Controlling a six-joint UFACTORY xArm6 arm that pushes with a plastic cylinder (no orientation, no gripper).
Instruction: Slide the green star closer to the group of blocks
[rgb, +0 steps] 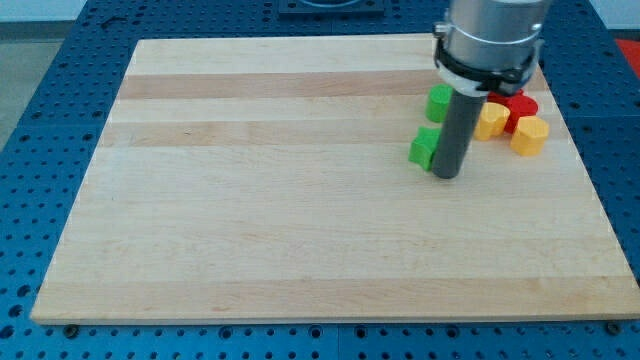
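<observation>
Two green blocks lie toward the far right corner of the wooden board; the nearer one, judged the green star though its shape is partly hidden, sits just left of my tip, apparently touching the rod; the rod carries nothing, having no jaws; the second green block lies just beyond; farther right, near the right edge, cluster a yellow block, another yellow block and a red block; the star looks light, rigid and prone to rotate; push squarely on its left face, toward the cluster.
</observation>
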